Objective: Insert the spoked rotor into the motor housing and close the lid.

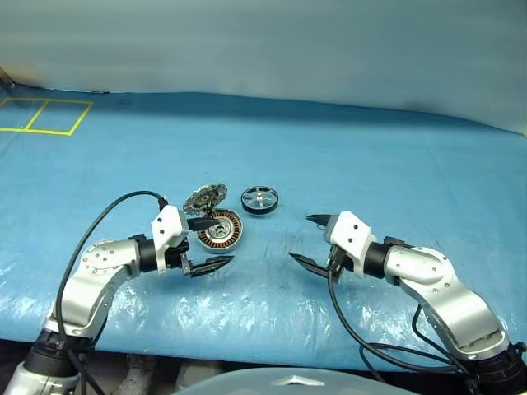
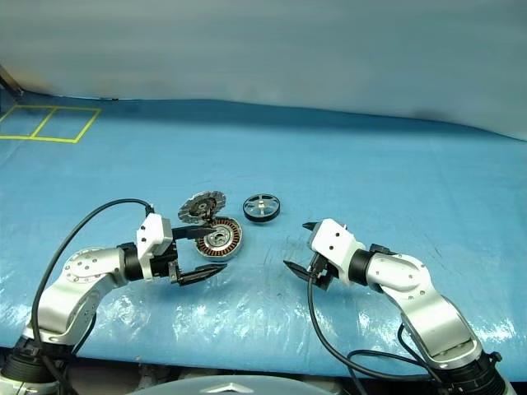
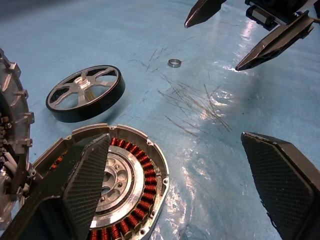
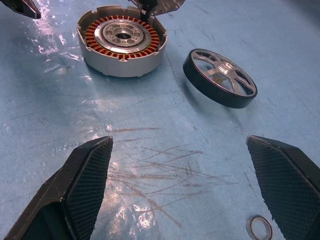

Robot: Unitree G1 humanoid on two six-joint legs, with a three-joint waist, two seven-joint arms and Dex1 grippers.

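Note:
The spoked rotor, a black-rimmed wheel with silver spokes, lies flat on the blue table just right of the motor housing. Copper windings ring the housing's silver centre, and the cup holds nothing else. Its lid stands tilted open at the far left of the housing. My left gripper is open, one finger over the housing's left side and the other in front of it. My right gripper is open with nothing in it, a little to the right of the housing and nearer than the rotor.
A small metal ring lies on the table between the two grippers. The blue cover is scratched there. Yellow tape squares mark the far left corner. The table's front edge runs just below both arms.

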